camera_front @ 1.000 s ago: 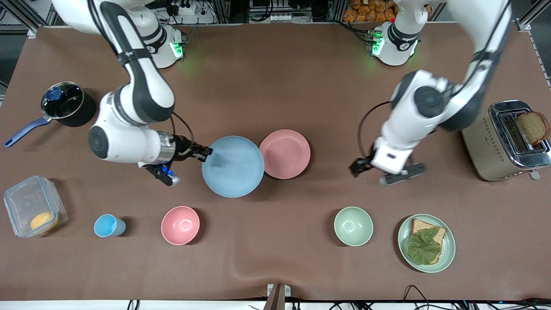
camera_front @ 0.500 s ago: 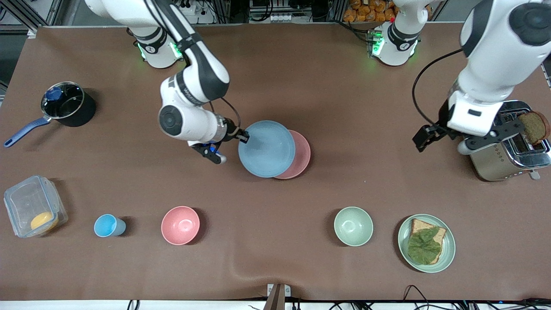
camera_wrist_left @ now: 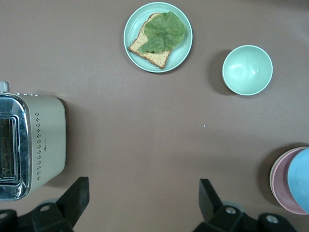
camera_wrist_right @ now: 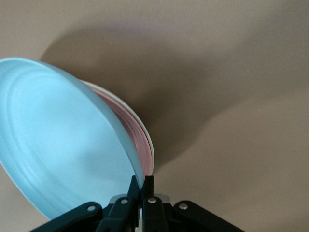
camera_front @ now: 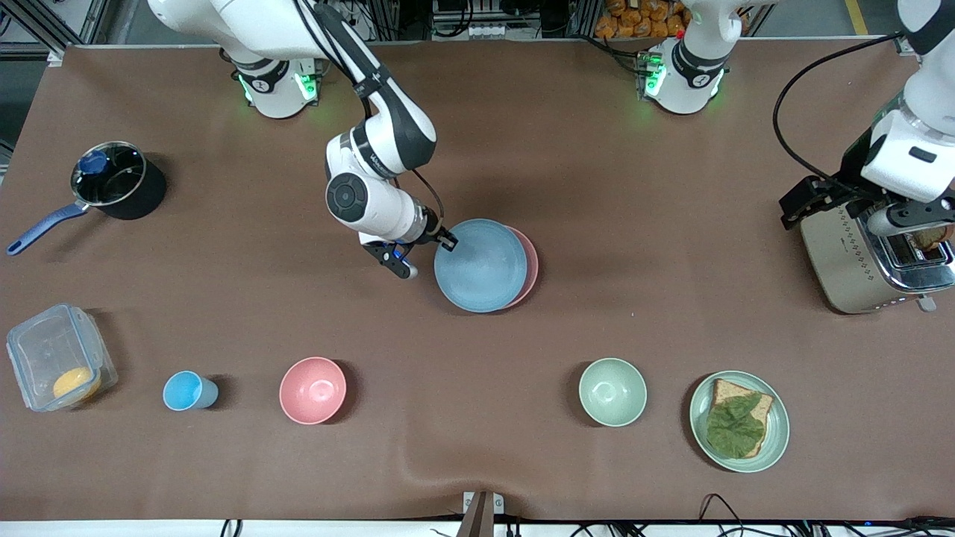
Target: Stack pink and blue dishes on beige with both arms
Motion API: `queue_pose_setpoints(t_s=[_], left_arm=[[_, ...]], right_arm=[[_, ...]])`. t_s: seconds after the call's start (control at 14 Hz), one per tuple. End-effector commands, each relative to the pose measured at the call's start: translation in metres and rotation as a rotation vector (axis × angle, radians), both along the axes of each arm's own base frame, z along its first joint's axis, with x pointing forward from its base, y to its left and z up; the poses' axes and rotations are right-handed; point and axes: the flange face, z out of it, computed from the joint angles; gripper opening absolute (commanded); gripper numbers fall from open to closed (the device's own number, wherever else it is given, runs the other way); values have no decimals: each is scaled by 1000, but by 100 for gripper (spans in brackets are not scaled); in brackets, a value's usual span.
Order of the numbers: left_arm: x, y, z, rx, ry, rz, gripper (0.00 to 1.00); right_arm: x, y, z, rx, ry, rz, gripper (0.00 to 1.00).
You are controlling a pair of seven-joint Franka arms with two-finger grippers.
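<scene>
My right gripper [camera_front: 448, 240] is shut on the rim of the light blue plate [camera_front: 481, 265], which it holds tilted over the pale pink plate [camera_front: 527, 261]. Only a crescent of pink shows past the blue. In the right wrist view the fingers [camera_wrist_right: 143, 186] pinch the blue plate's [camera_wrist_right: 63, 140] edge, with the pink plate [camera_wrist_right: 140, 145] just under it. A thin cream rim of the beige plate [camera_wrist_right: 150, 147] shows beneath the pink one. My left gripper [camera_front: 809, 200] hangs open and empty beside the toaster [camera_front: 869, 253], and its wrist view [camera_wrist_left: 143, 203] shows bare table under it.
A pink bowl [camera_front: 312, 390], blue cup [camera_front: 186, 391] and clear box [camera_front: 56, 356] lie nearer the front camera toward the right arm's end. A green bowl [camera_front: 612, 391] and a green plate with bread [camera_front: 739, 421] lie toward the left arm's end. A pot [camera_front: 116, 179] stands near the right arm's base.
My right arm carried the blue plate toward the left arm's end until it covers most of the pink plate. My left arm rose and drew back to the toaster.
</scene>
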Motion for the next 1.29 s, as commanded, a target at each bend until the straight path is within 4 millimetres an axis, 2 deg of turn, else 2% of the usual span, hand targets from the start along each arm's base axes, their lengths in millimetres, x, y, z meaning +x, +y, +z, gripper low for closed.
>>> queue_pose_setpoints(t_s=[0.0, 0.29, 0.57, 0.64, 0.71, 0.79, 1.0, 1.14, 1.21], left_arm=[[0, -1, 4, -23, 13, -18, 100], [0, 1, 18, -66, 38, -21, 100], [0, 1, 17, -63, 82, -30, 100], [-2, 1, 17, -56, 89, -62, 100], [-2, 2, 17, -53, 94, -103, 100], [-3, 5, 18, -52, 96, -116, 100], [-6, 5, 12, -56, 128, -105, 100], [-6, 5, 11, -56, 130, -103, 100], [-7, 4, 12, -56, 128, -103, 100]], right_arm=[[-4, 12, -2, -2, -2, -31, 0], [-13, 23, -2, -6, 2, -38, 0], [-18, 29, -2, -10, 9, -44, 0], [-17, 28, -2, -11, 10, -44, 15], [-15, 27, -1, -9, 5, -43, 59], [-11, 25, 2, -6, 5, -48, 100], [-1, 16, 31, -4, -9, -22, 100], [19, -16, 62, -46, 10, 36, 100], [27, -40, 73, -71, 29, 95, 100]])
